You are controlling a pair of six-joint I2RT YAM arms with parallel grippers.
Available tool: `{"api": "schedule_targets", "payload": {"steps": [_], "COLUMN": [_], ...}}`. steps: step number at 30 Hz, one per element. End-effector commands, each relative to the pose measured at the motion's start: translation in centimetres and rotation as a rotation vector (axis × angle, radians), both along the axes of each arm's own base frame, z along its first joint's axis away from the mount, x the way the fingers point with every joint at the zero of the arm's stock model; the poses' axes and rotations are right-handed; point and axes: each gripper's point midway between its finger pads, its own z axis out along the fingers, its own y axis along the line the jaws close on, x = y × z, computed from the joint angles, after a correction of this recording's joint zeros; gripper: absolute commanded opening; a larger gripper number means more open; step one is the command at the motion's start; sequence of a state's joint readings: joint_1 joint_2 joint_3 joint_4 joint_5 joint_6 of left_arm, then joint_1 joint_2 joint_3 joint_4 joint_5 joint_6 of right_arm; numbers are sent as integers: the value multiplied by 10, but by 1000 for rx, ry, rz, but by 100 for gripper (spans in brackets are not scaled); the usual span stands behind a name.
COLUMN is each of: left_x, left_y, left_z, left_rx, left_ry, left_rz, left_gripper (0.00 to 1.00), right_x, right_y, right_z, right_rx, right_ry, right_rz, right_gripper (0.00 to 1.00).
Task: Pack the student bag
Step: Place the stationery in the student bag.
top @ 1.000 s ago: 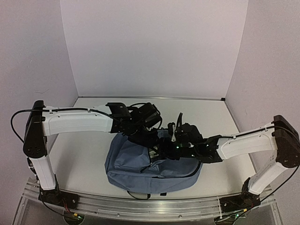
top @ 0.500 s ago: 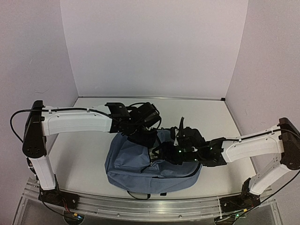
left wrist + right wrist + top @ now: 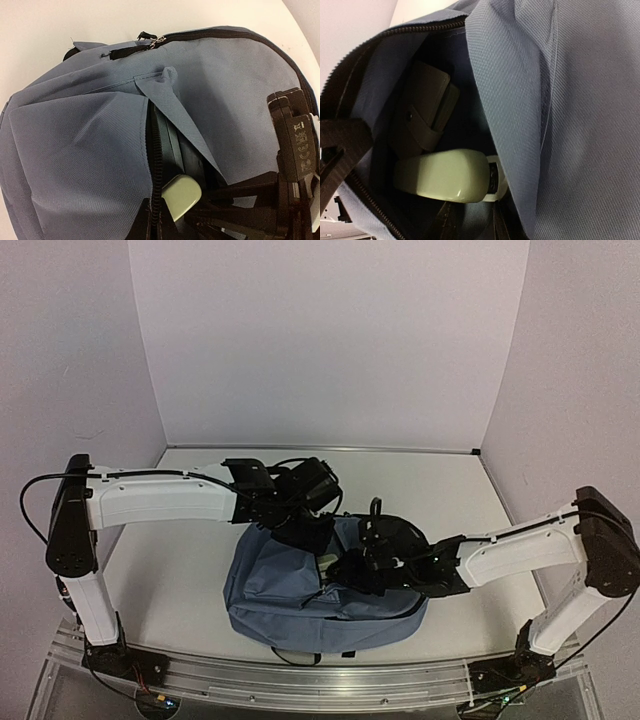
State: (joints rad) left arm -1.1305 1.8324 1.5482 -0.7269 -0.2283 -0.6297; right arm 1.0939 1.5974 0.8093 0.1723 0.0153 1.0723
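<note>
Woven student bag [image 3: 270,592]: left tool [image 3: 152,227] pinches its toothed zip edge [image 3: 153,150]; right tool [image 3: 352,563] unclear, beside a smooth, rounded pale case [image 3: 445,175].

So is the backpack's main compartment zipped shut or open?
Open. On the backpack the zip edges gape apart, and a pale green item and a dark case show inside.

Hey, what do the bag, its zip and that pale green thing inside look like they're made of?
Bag: woven fabric, matte dusty blue; a fine weave and soft creases show. Zip: black teeth on black tape, likely plastic, though coated metal cannot be ruled out. Pale green thing: probably hard plastic, smooth with a soft sheen and rounded edges.
</note>
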Motion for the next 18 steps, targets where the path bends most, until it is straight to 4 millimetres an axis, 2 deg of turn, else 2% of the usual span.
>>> {"api": "schedule_targets", "payload": {"steps": [1, 8, 14, 18], "left_x": [11, 10, 10, 11], "left_y": [-3, -7, -11, -8], "left_z": [32, 32, 30, 29], "left_rx": [-85, -89, -95, -90], "left_ry": [-55, -45, -33, -32], "left_rz": [15, 1, -2, 10], "left_gripper": [0, 0, 0, 0], "right_x": [18, 39, 49, 48], "right_y": [15, 38, 40, 35], "right_z": [8, 22, 26, 43], "right_rx": [-11, 22, 49, 66], "right_ry": [-75, -168, -229, -263], "right_rz": [-20, -35, -60, -52], "right_gripper": [25, 24, 24, 26]}}
